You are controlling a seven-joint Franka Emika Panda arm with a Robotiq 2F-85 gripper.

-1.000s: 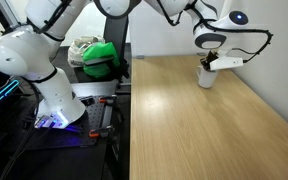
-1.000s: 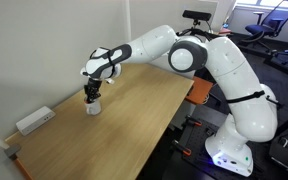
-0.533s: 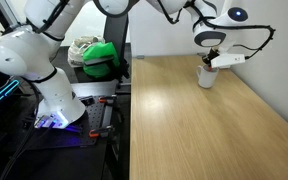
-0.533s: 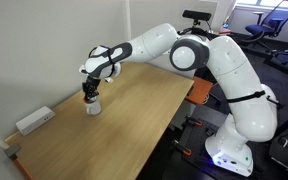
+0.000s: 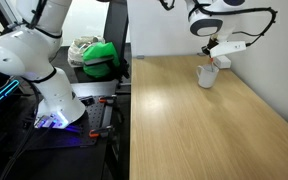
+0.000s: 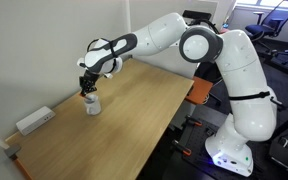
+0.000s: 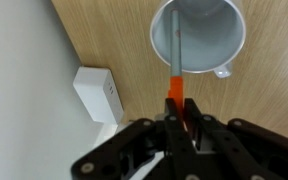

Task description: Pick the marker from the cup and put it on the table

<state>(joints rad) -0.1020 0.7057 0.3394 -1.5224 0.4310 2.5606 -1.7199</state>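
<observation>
Since a second ago we have risen. The hand (image 7: 181, 114) now stands above the cup, clamped tight on the orange-red marker (image 7: 176, 88), whose far end hangs inside the white cup (image 7: 229, 35). We should lift straight until it clears the rim — then carry it sideways over bare desk (image 7: 114, 30).

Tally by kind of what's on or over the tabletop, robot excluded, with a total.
cup: 1
marker: 1, held in the gripper
white box: 1
Total: 3
</observation>
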